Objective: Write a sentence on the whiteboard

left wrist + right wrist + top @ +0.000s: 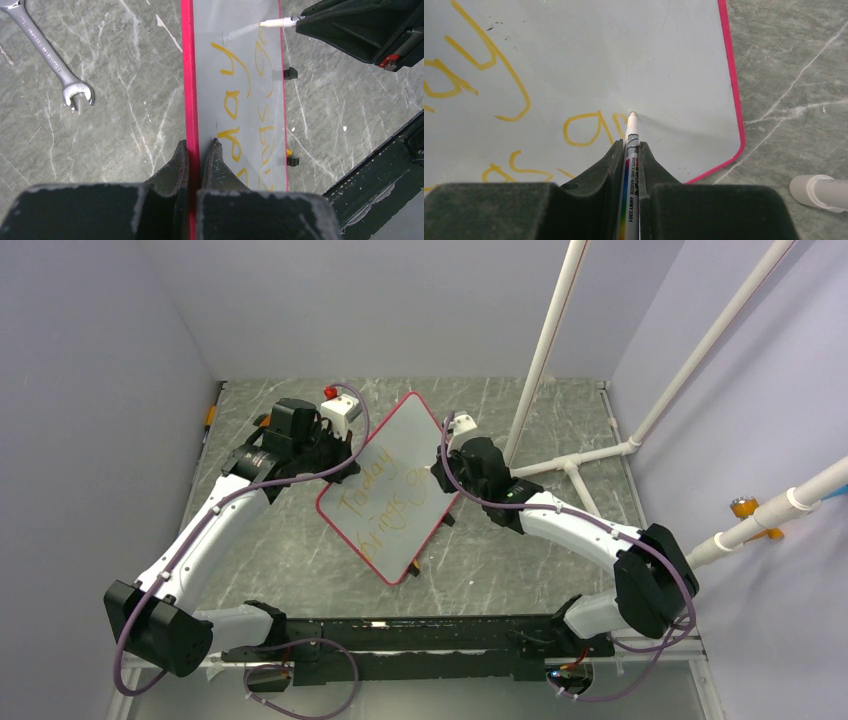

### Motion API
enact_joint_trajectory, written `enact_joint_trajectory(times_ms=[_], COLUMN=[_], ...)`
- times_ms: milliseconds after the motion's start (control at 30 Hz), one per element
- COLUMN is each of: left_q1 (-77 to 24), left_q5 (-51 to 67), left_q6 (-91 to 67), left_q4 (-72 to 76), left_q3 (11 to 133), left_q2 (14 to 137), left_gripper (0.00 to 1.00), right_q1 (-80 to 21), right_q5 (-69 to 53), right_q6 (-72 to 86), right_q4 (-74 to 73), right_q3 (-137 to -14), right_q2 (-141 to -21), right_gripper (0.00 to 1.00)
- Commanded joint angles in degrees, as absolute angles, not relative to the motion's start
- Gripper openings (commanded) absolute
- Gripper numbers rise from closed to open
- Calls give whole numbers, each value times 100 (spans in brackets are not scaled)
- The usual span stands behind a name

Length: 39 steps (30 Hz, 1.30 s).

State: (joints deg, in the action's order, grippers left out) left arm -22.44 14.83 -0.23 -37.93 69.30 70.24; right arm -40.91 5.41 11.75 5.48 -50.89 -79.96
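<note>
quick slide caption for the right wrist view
Right gripper shut on a marker, tip at the whiteboard, midway through the orange-yellow sentence.

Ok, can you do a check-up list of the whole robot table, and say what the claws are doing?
Surface: grey marbled table with white streaks.
Job's things: red-framed whiteboard; the orange sentence is unfinished and reads about "Today brings go".
Clutter: steel wrench on the table beside the board.
Claws: left claw shut on the whiteboard's frame; right claw shut on the marker, tip at the board.
Cables: purple cables loop along both arms.
Surroundings: white pipes, lilac walls.
</note>
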Motion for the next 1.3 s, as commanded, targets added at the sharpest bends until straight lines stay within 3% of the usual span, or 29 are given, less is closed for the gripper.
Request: enact_joint_trajectory(times_ms=[0, 267, 633, 1267], left_q1=[-2206, -2206, -2206, -2206], left_q5=[430, 427, 428, 405], left_q6=[910, 913, 909, 914], left_q4=[-4245, -4245, -4251, -4230], left_q3=[6824, 6824, 6832, 6812], left_q2=[7180, 7180, 7159, 7143], left_gripper=[0, 0, 0, 0], right_q1=[-4126, -4131, -4124, -3872], right_q5=[31, -250, 693, 810], right_q6=[1149, 1169, 1322, 1381], right_q4=[799, 879, 1106, 1018], right_q3=[-5200, -5101, -4651, -5110], right_q2=[-7926, -7812, -7120, -7727], right_gripper=[0, 0, 0, 0])
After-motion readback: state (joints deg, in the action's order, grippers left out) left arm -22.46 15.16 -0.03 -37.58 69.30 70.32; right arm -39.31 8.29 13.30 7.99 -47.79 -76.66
